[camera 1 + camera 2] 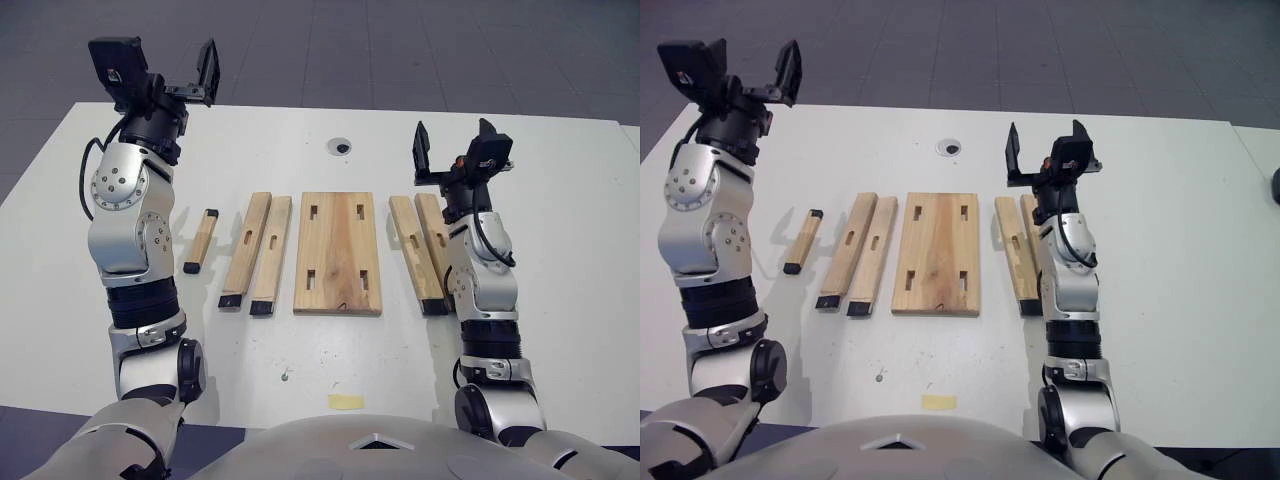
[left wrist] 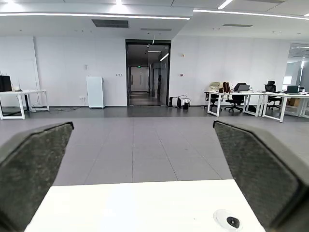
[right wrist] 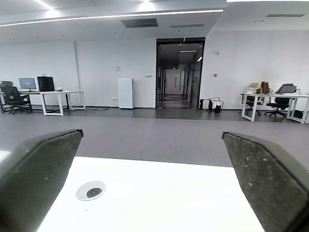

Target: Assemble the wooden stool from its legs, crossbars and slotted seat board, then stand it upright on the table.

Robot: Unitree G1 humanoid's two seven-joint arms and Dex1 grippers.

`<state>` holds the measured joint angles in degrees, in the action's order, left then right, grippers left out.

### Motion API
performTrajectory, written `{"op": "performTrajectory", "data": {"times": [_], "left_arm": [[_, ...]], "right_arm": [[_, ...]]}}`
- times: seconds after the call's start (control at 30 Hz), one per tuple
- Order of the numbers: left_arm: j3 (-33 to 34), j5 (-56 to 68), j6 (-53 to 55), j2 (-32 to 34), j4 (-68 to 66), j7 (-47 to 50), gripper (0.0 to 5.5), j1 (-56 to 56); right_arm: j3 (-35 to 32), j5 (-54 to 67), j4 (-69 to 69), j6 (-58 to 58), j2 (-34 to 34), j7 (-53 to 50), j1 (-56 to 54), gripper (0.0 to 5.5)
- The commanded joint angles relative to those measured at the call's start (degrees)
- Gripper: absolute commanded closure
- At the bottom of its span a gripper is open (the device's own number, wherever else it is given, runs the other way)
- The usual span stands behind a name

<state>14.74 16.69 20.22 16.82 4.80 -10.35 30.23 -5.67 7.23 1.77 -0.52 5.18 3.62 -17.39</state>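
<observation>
The slotted seat board (image 1: pixel 338 253) lies flat in the middle of the white table (image 1: pixel 560 200). To its left lie two long legs (image 1: pixel 246 250) (image 1: pixel 271 255) side by side, and farther left a short crossbar (image 1: pixel 201 240). Two more long pieces (image 1: pixel 414 254) (image 1: pixel 434 230) lie to its right, partly hidden by my right arm. My left gripper (image 1: pixel 165 72) is raised high over the table's far left, open and empty. My right gripper (image 1: pixel 455 148) stands open and empty above the far ends of the right pieces. Its fingers (image 3: pixel 36 183) frame the far table edge.
A round cable hole (image 1: pixel 340 146) sits in the table behind the board, also seen as a cable hole (image 2: pixel 227 221) from the left wrist. A yellow tape scrap (image 1: pixel 346 401) and a small dark speck (image 1: pixel 285 377) lie near the front edge. Grey floor surrounds the table.
</observation>
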Motion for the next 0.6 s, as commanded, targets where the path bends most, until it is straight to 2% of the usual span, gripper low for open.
{"op": "performTrajectory", "data": {"times": [0.03, 0.2, 0.27, 0.47, 0.6], "left_arm": [[0.9, 1.8, 1.3, 3.5, -5.4, -3.9, 0.10, 4.0], [4.6, 4.2, 8.4, 12.3, -9.2, -10.2, 0.10, 0.3], [4.2, 6.4, 13.1, 14.3, -10.0, -13.8, 0.10, -1.3], [-1.4, 7.5, 23.6, 16.2, -6.2, -18.9, 0.10, -10.6], [-3.3, 4.3, 22.9, 16.3, -6.7, -17.6, 0.10, -17.0]], "right_arm": [[-1.0, -0.5, -3.3, -0.5, -1.5, -2.9, 2.2, 0.12], [-1.4, -0.7, -7.4, 0.3, -1.6, -3.4, 8.4, 0.12], [-2.2, -0.9, -7.9, 0.3, -0.8, -3.2, 9.8, 0.12], [-4.1, -1.3, -9.8, 0.4, -0.8, -4.9, 10.8, 0.12], [-3.6, -1.8, -10.9, 0.9, -1.2, -5.2, 11.8, 0.12]]}}
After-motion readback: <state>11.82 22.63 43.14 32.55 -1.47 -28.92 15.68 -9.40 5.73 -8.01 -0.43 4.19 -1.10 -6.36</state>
